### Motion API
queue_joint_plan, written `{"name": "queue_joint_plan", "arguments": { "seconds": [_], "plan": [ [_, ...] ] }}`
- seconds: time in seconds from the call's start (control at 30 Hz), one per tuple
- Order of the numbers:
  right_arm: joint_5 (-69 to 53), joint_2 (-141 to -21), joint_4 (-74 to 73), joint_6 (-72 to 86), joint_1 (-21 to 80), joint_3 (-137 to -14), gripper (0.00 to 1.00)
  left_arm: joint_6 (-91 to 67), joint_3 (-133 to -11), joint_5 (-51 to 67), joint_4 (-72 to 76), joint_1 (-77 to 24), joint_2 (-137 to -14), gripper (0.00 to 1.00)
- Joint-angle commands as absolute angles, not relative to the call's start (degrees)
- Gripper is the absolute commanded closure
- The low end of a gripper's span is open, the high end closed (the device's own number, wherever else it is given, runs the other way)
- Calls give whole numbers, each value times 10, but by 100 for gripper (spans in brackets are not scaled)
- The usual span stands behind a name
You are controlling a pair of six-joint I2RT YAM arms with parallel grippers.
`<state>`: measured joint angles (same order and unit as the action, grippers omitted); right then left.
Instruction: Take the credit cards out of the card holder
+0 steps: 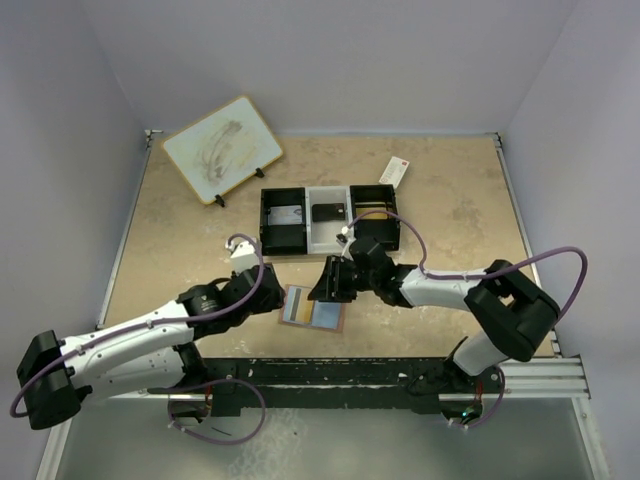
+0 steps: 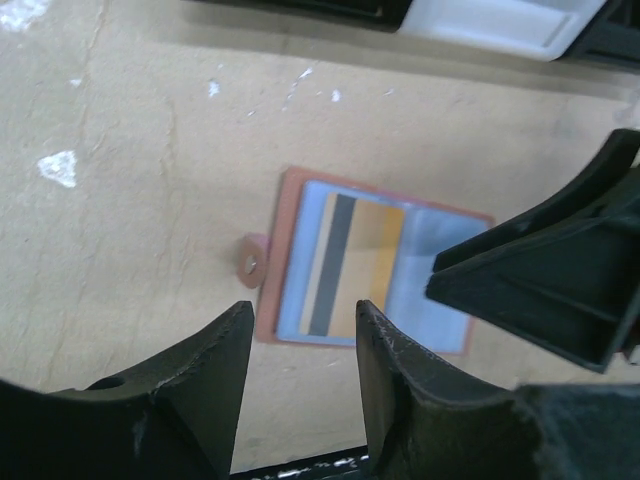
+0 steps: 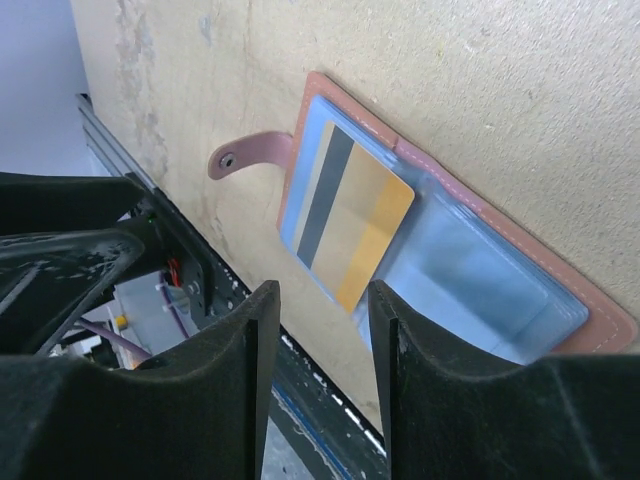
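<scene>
The card holder (image 1: pixel 313 308) lies open and flat on the table near the front edge, its salmon rim around bluish clear pockets. One credit card (image 2: pixel 355 265), tan and orange with a dark stripe, sits in its left pocket (image 3: pixel 350 215); the right pocket (image 3: pixel 480 270) looks bare. My left gripper (image 1: pixel 273 297) hovers at the holder's left end, open and empty (image 2: pixel 303 310). My right gripper (image 1: pixel 331 283) hangs over the holder's far side, open with nothing between its fingers (image 3: pixel 322 290). The snap strap (image 3: pixel 250 157) sticks out on the left.
Just behind the holder stands a black-and-white three-compartment tray (image 1: pixel 330 240), with a grey card (image 1: pixel 285 215) and a dark card (image 1: pixel 328 212) in it. A white packet with a red end (image 1: pixel 394 172) lies at the back right, a pale board on a stand (image 1: pixel 222 148) at the back left.
</scene>
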<state>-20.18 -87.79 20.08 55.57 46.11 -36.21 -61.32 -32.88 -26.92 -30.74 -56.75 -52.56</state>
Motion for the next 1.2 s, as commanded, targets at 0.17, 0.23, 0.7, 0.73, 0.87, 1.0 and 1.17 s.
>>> {"name": "queue_joint_plan", "arguments": {
  "seconds": [0.17, 0.23, 0.7, 0.73, 0.87, 1.0, 1.17],
  "plan": [
    [-175, -861, 264, 598, 470, -336, 61, -554, -375, -197, -176, -570, -658, 71],
    [-168, -860, 272, 607, 470, -328, 61, -551, -370, -198, -164, -570, -675, 76],
    [-193, -906, 360, 639, 470, -309, 63, -570, -290, -218, -139, -569, -725, 84],
    [-189, -909, 346, 637, 470, -314, 63, -572, -282, -216, -136, -568, -725, 85],
    [-184, -931, 326, 635, 470, -313, 61, -585, -258, -206, -127, -569, -726, 88],
    [-187, -950, 351, 648, 471, -298, 61, -592, -242, -197, -121, -570, -715, 90],
    [-190, -958, 389, 659, 471, -290, 61, -590, -245, -198, -133, -570, -707, 92]
  ]
}}
